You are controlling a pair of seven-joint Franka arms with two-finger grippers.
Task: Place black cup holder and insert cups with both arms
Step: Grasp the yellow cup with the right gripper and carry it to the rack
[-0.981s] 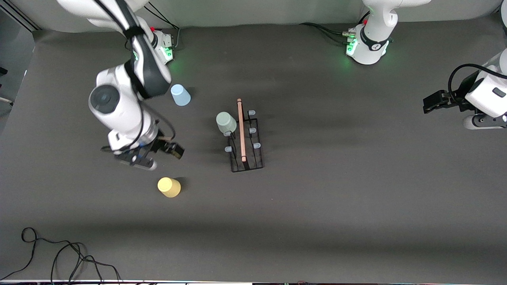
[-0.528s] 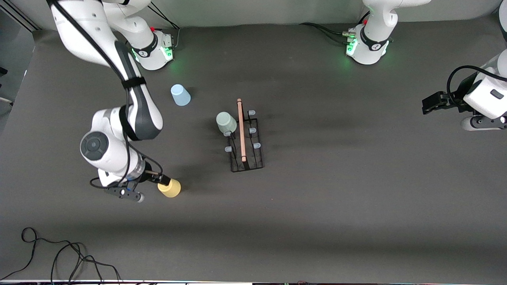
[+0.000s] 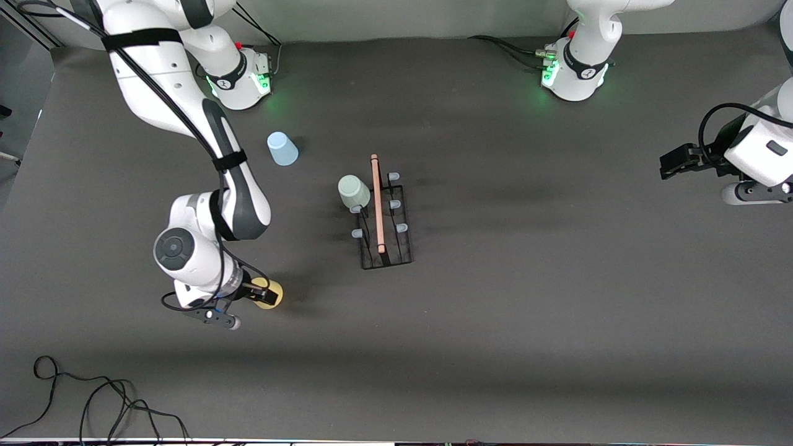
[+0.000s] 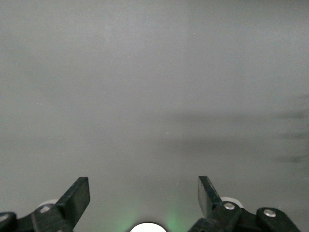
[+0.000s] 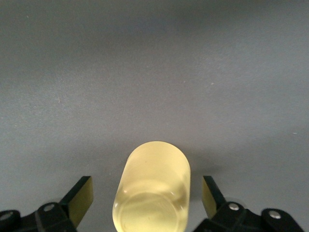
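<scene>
Right gripper point(image 5: 147, 193) straddles the yellow cup point(image 5: 152, 186) – fingers apart, seemingly not touching; left gripper point(image 4: 144, 193) waits (also spread) over bare table point(image 3: 495, 310).

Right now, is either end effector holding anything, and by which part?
Nothing is held. The right end effector is open, its fingers standing apart on either side of the small yellow plastic cup. The left end effector is open over bare table and waits.

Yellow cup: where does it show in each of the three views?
Front view: yellow cup on the table, nearer the camera than the black cup holder, at the right gripper.
Right wrist view: between the open fingers, untouched.
Left wrist view: not in it.
Shared landmark: the right gripper's fingers.
</scene>
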